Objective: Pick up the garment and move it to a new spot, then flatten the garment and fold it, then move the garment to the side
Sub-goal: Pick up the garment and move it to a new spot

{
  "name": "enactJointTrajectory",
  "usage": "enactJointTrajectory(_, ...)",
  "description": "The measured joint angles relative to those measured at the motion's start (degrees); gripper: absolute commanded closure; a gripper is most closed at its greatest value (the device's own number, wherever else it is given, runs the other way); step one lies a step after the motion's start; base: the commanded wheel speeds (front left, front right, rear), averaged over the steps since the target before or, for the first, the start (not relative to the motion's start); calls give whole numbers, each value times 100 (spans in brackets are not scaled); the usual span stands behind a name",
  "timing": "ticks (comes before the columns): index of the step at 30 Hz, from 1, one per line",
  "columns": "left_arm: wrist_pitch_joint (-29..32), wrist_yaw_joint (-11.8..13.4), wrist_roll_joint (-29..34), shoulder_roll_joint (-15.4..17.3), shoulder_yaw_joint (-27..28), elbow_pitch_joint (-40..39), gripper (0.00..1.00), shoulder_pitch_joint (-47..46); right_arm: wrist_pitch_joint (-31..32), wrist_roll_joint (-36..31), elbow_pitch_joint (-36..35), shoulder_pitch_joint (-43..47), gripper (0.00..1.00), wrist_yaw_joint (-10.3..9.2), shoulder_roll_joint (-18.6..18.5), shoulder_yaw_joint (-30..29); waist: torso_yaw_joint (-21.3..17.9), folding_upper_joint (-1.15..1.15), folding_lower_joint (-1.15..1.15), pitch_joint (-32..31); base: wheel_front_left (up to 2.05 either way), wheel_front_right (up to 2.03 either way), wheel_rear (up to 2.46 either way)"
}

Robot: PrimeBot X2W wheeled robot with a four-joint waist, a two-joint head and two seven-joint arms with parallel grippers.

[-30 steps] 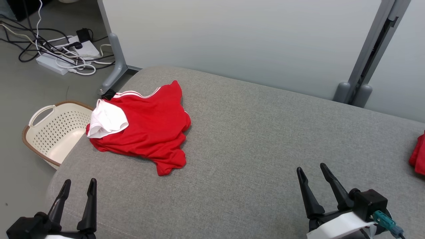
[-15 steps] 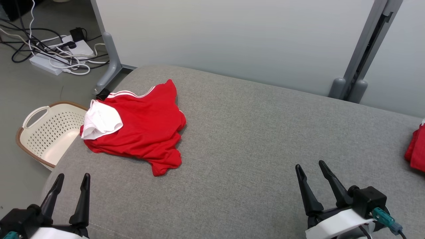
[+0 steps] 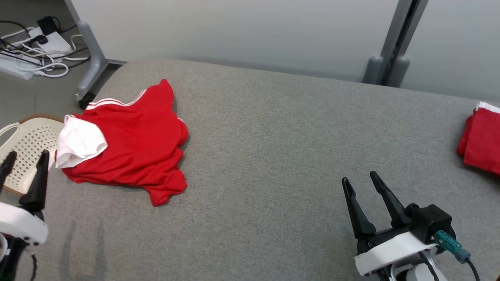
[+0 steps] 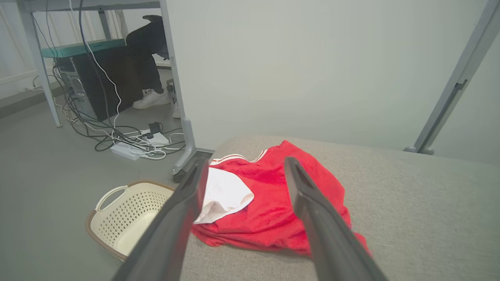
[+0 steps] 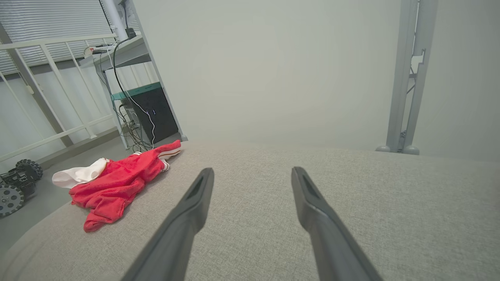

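The head view takes in part of the grey cushion (image 3: 273,136). The red garment (image 3: 129,144) lies crumpled near the cushion's far left corner, with a white part turned out toward the left edge. A second red cloth (image 3: 480,144) at the right edge is cut off by the frame, so its shape is unclear.

The left gripper (image 3: 28,154) hangs off the left edge, fingers apart and holding nothing, in front of a cream basket (image 3: 31,134) on the floor. The basket is partly hidden behind those fingers and the cushion. The right gripper (image 3: 358,177) is above the near right part of the cushion, also spread and empty, well apart from the garment.

The left wrist view adds a desk with cables (image 4: 133,148) and a person's leg and white shoe (image 4: 150,99) beyond it. There the gripper's own fingers cover strips of the garment.

The right wrist view adds a wheeled device (image 5: 13,187) on the floor, cut off at the left.
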Motion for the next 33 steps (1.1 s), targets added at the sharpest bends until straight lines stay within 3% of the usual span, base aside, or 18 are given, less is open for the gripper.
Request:
enactJointTrajectory(4,435,0,-847,358,-74,297,0,-466,0,-27,-70,-82,0,0,3,14,-222,0,0,236,0,0,0)
enactJointTrajectory(9,879,-3,-1631,1156,-158,928,0,-1121,0,-87,-234,-233,0,0,8,20,-506,0,0,555,0,0,0)
enactJointTrajectory(16,1583,-4,-2434,1826,-516,2085,0,-1904,0,-190,-487,-352,0,0,1,45,-884,0,0,1025,0,0,0)
enactJointTrajectory(26,2503,-4,-3449,2216,-1112,3387,0,-2432,0,-304,-921,-525,0,-1,-2,119,-1346,0,0,1735,0,0,0)
enactJointTrajectory(33,3112,-4,-3955,2268,-1547,3620,0,-2399,0,-352,-1147,-503,0,-1,-4,97,-1602,0,0,2090,0,0,0)
